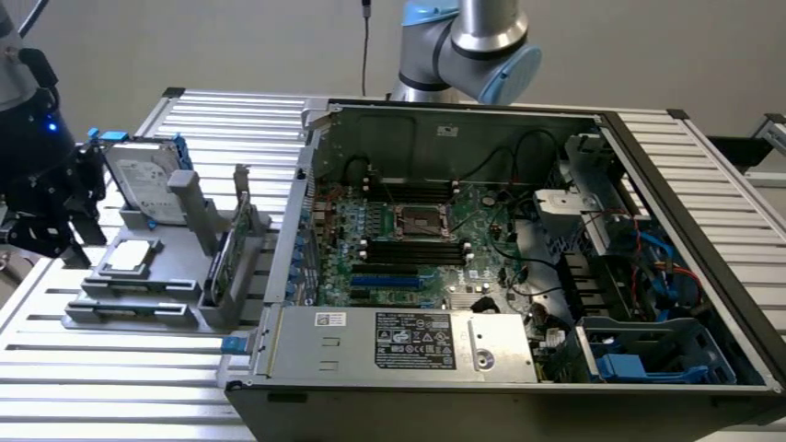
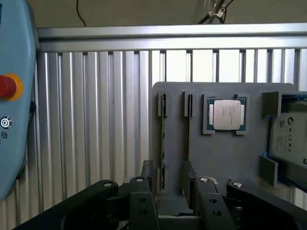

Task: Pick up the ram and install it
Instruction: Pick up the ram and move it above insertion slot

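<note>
Fingers: The two black fingers [image 2: 147, 175] are open, with a gap between them.
Gripper: The gripper [image 2: 168, 176] is well above one end of the gray holder [image 2: 225, 158]. The end of the ram [image 2: 163, 139] is not between the fingers. The fingers are not squeezing it.
Ram: It is a long thin stick, seen from its edge. It stands in a thin slot of the gray holder, well apart from the computer.
Second slot: Another thin slot [image 2: 188, 139] runs just beside the ram's slot. I cannot tell if anything is in it.
Chip: A square silver chip [image 2: 226, 115] lies flat in its own pocket on the holder, near the second slot.
Hard drive: A silver hard drive [image 2: 288, 134] is at the end of the holder, past the chip.
Table: The holder lies on a metal table [image 2: 96, 124] with long ribs.
Blue box: A light blue box [image 2: 17, 153] with a red button [image 2: 5, 86] is near the edge of the table.
Computer: A big open computer case [image 1: 430, 138] lies on the table, to the exterior view's right of the holder. Inside is a green board [image 1: 491, 230] with long black slots [image 1: 411, 249] near the middle. A silver power box [image 1: 406, 341] fills the near corner.
Arm: A silver and blue robot arm [image 1: 473, 41] stands behind the case.
</note>
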Robot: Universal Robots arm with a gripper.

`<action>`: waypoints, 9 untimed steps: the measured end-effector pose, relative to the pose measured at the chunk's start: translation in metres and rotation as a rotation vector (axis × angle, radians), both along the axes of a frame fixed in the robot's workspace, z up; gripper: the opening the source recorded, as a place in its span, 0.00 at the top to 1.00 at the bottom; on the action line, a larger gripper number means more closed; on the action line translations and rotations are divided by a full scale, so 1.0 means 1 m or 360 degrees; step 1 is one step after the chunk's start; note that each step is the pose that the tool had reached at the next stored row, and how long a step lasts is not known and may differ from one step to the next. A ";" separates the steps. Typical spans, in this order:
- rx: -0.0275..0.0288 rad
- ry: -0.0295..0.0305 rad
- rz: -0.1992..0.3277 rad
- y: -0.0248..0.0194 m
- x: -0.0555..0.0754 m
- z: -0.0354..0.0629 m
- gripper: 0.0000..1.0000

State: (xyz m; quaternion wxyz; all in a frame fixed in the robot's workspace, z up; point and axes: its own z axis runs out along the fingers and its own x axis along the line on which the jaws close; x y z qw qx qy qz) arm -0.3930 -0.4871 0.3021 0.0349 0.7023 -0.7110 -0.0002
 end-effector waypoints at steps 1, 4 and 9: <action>-0.00001 0.00000 0.0001 -0.0014 -0.001 -0.0018 0.62; -0.00001 0.00000 0.0000 -0.0060 -0.004 -0.0072 0.62; 0.00000 -0.00001 0.0001 -0.0118 -0.006 -0.0164 0.62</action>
